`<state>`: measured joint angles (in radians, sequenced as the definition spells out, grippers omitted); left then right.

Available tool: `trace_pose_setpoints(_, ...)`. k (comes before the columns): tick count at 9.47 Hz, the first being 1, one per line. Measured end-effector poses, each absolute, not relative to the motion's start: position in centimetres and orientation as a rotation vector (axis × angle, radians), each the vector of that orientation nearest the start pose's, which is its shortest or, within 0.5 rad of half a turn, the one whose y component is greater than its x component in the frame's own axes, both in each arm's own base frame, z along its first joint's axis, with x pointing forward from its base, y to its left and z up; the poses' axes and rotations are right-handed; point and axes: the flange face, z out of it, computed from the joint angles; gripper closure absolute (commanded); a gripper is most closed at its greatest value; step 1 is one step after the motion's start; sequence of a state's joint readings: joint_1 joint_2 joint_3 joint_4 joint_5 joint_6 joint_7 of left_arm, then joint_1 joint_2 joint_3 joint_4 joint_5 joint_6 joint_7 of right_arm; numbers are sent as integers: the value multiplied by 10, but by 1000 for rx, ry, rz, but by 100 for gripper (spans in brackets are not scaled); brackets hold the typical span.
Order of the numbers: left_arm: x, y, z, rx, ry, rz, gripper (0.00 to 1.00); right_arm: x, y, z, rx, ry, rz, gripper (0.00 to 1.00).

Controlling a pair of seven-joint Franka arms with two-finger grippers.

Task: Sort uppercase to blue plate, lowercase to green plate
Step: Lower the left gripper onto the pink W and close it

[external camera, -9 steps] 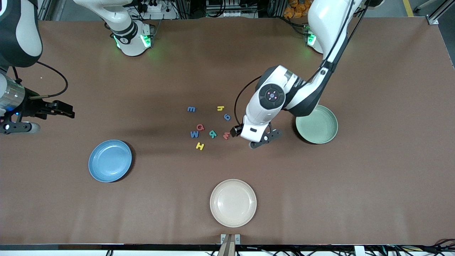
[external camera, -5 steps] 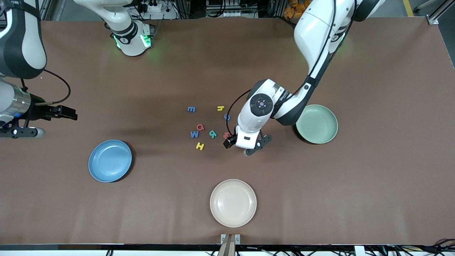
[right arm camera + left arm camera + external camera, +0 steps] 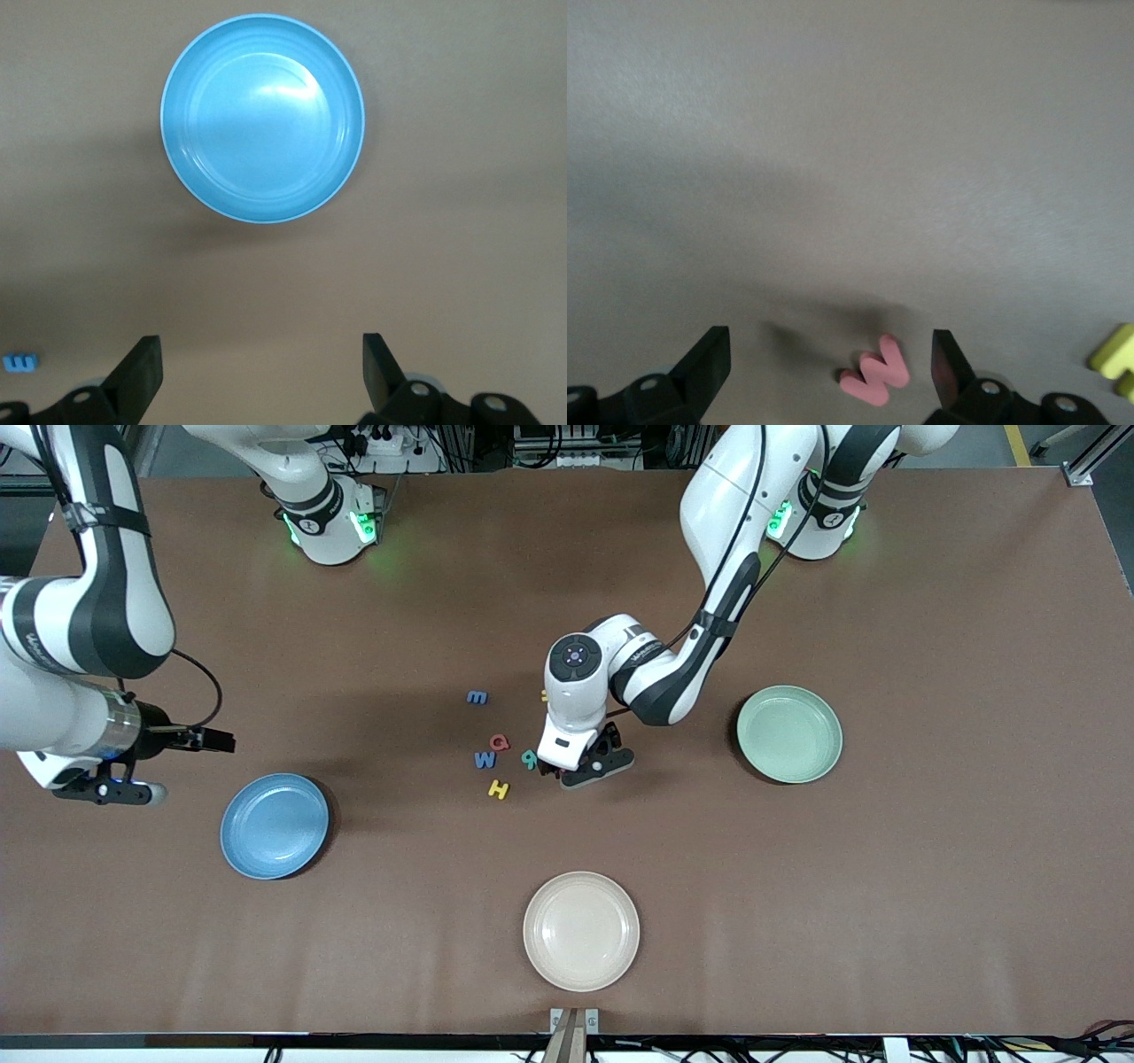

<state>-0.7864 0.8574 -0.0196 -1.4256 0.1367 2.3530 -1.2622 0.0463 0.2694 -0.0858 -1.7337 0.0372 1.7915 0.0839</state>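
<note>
- Right now your left pincer (image 3: 580,772) is hanging low over the letter cluster mid-table, jaws spread wide and holding nothing.
- In the left wrist view, the red lowercase letter (image 3: 874,373) is lying flat on the table (image 3: 886,886) between the two fingers, sitting closer to one finger (image 3: 950,367) than the other, its length running roughly across the gap, slightly tilted.
- You are aiming it for the green plate (image 3: 789,734), which is waiting empty toward the left arm's end.
- Your right pincer (image 3: 257,376) is coming down open and empty over bare table beside the blue plate (image 3: 275,825), also empty.
- Judging by position, the left arm is the nearer one for this pick.
</note>
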Motion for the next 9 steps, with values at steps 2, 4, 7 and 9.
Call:
trace_pose_setpoints(2,512,-526,183,-3097,-582,-172,0,610,-18,401,-3066,331,347,0)
trace_pose_setpoints(4,509,-531,185,-3105,-573,-172,0,611,-17,391,-3056,406,375,0)
trace_pose_setpoints(7,506,-542,192,-3127,-711,-104,7,614,-8,381,-3002,529,387,0)
trace_pose_setpoints(9,507,-542,182,-3109,-775,-91,7,620,7,372,-2997,590,361,0)
